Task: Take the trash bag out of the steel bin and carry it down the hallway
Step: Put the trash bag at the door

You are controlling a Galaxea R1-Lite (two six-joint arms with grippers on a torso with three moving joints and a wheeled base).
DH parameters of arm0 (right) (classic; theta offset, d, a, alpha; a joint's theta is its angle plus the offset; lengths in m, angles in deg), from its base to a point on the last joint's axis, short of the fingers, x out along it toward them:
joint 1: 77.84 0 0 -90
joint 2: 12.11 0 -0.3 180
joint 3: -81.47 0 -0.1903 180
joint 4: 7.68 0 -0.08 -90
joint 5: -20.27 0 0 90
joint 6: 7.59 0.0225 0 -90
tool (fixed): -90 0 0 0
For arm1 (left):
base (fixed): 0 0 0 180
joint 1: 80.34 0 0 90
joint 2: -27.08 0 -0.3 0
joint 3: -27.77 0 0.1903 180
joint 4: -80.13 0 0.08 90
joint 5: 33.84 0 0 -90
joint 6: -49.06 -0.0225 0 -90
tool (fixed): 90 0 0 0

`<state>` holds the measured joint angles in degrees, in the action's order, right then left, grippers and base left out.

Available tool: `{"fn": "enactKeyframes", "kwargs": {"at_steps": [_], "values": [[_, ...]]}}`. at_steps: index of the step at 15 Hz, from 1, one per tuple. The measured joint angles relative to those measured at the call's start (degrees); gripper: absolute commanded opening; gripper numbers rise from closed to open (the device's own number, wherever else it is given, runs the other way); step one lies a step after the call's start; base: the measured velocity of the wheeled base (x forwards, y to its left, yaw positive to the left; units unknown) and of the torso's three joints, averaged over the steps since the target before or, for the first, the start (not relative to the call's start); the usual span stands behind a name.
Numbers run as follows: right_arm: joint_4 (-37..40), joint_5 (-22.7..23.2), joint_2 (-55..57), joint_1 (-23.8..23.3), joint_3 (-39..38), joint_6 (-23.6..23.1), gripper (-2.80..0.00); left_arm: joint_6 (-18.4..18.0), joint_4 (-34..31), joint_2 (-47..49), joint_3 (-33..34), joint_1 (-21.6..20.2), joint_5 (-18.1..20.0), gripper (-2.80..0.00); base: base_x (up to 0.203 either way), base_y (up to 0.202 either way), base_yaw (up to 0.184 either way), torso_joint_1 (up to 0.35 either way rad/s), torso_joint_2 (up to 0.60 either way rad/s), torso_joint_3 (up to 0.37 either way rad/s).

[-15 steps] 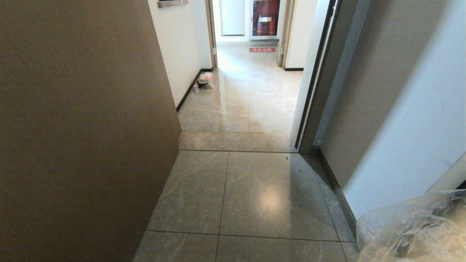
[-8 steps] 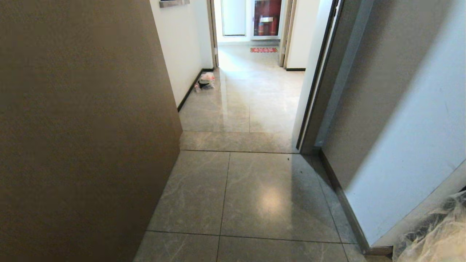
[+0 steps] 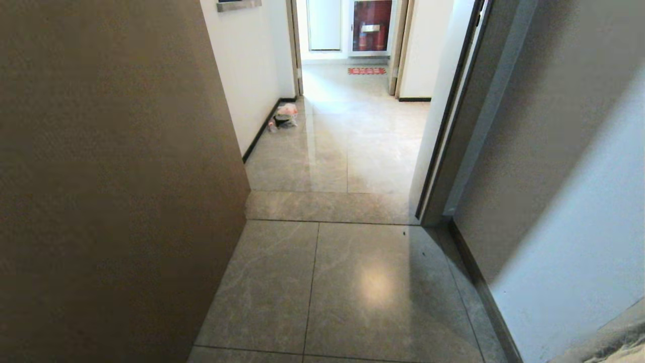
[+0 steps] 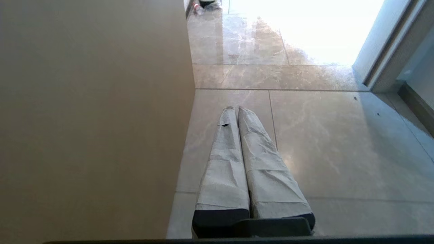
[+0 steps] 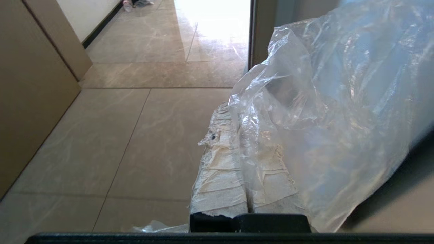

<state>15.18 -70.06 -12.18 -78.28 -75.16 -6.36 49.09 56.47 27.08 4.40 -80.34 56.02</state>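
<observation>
The trash bag (image 5: pixel 339 101), clear and crinkly, hangs from my right gripper (image 5: pixel 231 113), whose taped fingers are shut on a fold of it. In the head view only a sliver of the trash bag (image 3: pixel 624 352) shows at the bottom right corner. My left gripper (image 4: pixel 236 109) is shut and empty above the floor tiles, close to the brown wall. The hallway (image 3: pixel 347 141) of glossy beige tiles runs ahead through a doorway to a small red mat (image 3: pixel 367 71). The steel bin is out of view.
A brown wall (image 3: pixel 111 176) fills the left side. A dark door frame (image 3: pixel 453 126) and pale wall (image 3: pixel 579 227) close the right. A small heap of litter (image 3: pixel 284 117) lies by the left baseboard. A red cabinet (image 3: pixel 372 25) stands at the far end.
The whole head view has shifted, with the doorway threshold a little lower in the picture. The trash bag has slid from the lower right of the head view almost out of it.
</observation>
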Motion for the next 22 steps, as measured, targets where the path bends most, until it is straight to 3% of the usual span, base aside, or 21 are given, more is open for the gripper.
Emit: {"fn": "enactKeyframes", "kwargs": {"at_steps": [22], "values": [[0.0, 0.0, 0.0, 0.0, 0.0, 0.0, -2.8, 0.0, 0.1, 0.0, 0.0, 0.0, 0.0, -2.8, 0.193, 0.0, 0.001, 0.003, 0.0, 0.002]]}}
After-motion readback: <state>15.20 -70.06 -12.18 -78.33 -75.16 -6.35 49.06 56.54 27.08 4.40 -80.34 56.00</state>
